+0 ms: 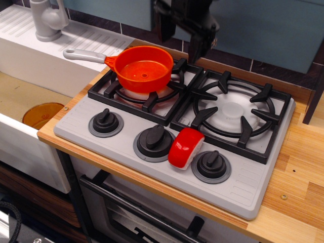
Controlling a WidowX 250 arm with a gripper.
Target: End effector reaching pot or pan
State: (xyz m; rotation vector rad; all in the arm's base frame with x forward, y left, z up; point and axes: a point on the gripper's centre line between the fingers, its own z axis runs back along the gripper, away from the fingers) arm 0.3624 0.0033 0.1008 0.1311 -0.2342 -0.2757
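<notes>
The orange saucepan [143, 68] with a light grey handle sits on the left burner of the toy stove, its handle pointing left over the sink edge. It looks empty. My black gripper [177, 46] hangs at the top of the view, just behind and to the right of the pan, above the back edge of the stove. Its two dark fingers [195, 48] point down with a wide gap between them and nothing held. It does not touch the pan.
A red-and-white rounded object [185, 147] lies among the front knobs. The right burner [234, 110] is bare. An amber bowl [42, 114] lies in the sink at left. A grey faucet [48, 19] stands at the back left.
</notes>
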